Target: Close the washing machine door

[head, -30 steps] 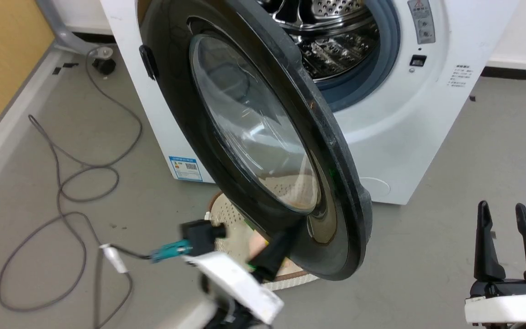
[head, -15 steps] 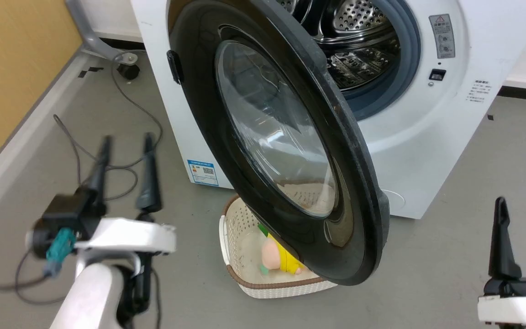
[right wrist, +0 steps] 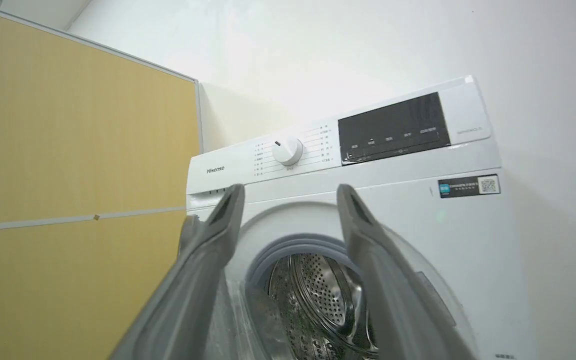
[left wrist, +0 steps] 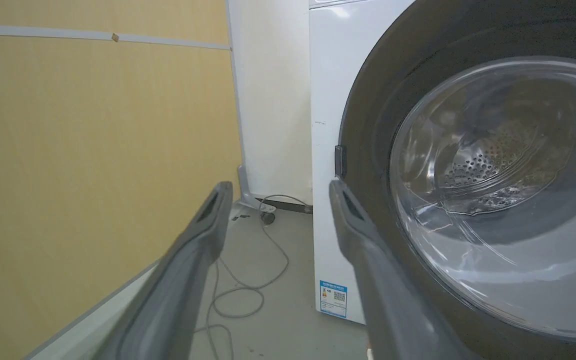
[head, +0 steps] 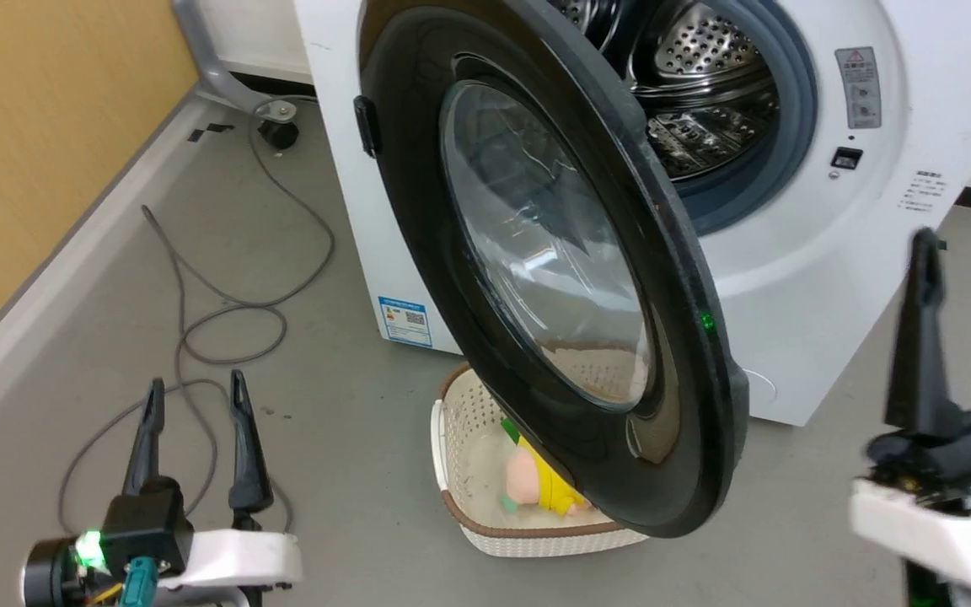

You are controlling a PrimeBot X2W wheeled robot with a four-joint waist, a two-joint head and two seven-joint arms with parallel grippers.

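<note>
The washing machine door (head: 536, 253), a round glossy black door with a bulging glass window, stands swung wide open toward me, hinged at its left. Behind it the white washing machine (head: 797, 278) shows its steel drum (head: 705, 93) and grey gasket. My left gripper (head: 193, 392) is open at the lower left, well left of the door, holding nothing. In the left wrist view the door (left wrist: 488, 190) sits just right of the left gripper (left wrist: 278, 192). My right gripper (head: 966, 244) is open at the right edge, raised beside the washer. The right wrist view looks up at the washer (right wrist: 368, 200) between the open right gripper (right wrist: 290, 192).
A white perforated basket (head: 460, 472) holding a yellow and pink toy (head: 536, 489) sits on the floor under the open door. A grey cable (head: 224, 312) loops across the floor at the left. A yellow wall panel (head: 39, 135) runs along the left.
The head view has shifted, so the washer sits further right. My left gripper swung from under the door's lower edge out to the lower left. My right gripper rose.
</note>
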